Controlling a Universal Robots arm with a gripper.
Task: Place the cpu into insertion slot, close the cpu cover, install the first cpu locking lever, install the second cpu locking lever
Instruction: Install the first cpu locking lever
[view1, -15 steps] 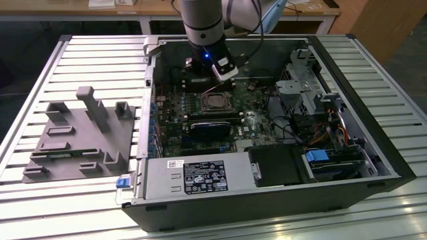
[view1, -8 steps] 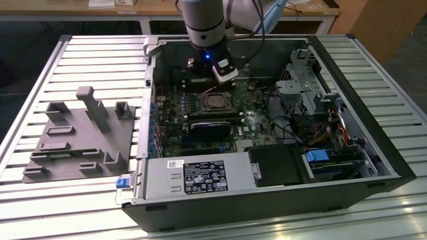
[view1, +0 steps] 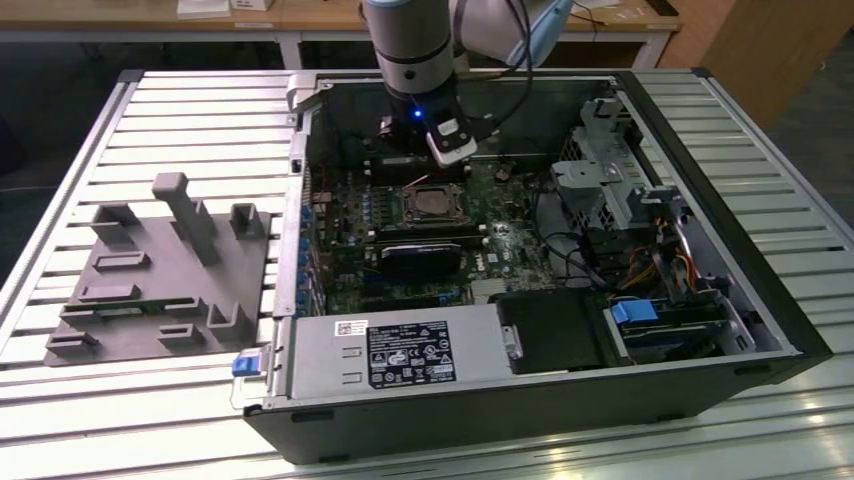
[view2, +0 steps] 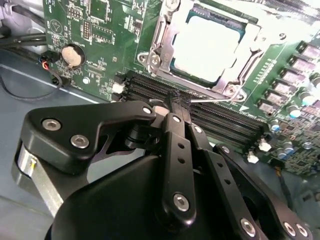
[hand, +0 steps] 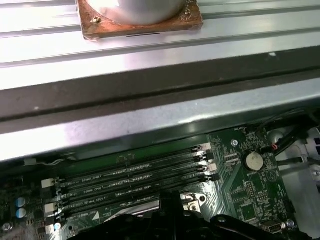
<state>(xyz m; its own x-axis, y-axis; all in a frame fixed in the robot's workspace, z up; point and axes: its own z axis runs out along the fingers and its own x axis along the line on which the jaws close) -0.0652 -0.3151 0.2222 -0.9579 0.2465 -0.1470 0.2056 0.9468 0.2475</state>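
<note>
In the exterior view you see the open black computer case (view1: 534, 400) lying on a slatted metal table (view1: 200, 110), with a grey moulded fixture (view1: 160, 270) on the exterior view's left. The arm reaches down into the case, and its black linkage gripper (view1: 430, 172) hangs just beside the square silver-rimmed insertion slot (view1: 430, 203) on the green motherboard (view1: 347, 260).

In the second wrist view, the small square cpu with a silvery-grey top (view2: 207, 42) sits in the slot, and the thin silver cpu cover frame (view2: 159, 40) lies down around it. The gripper (view2: 180, 102) has its fingers drawn together, tips at a thin silver wire lever (view2: 220, 99) between the cover and the long black memory slots (view2: 150, 87). You cannot tell whether they pinch that wire.

In the first wrist view, the gripper (hand: 170, 215) sits over the memory slots (hand: 130, 180), with a round silver coin battery (hand: 254, 160) nearby.
</note>
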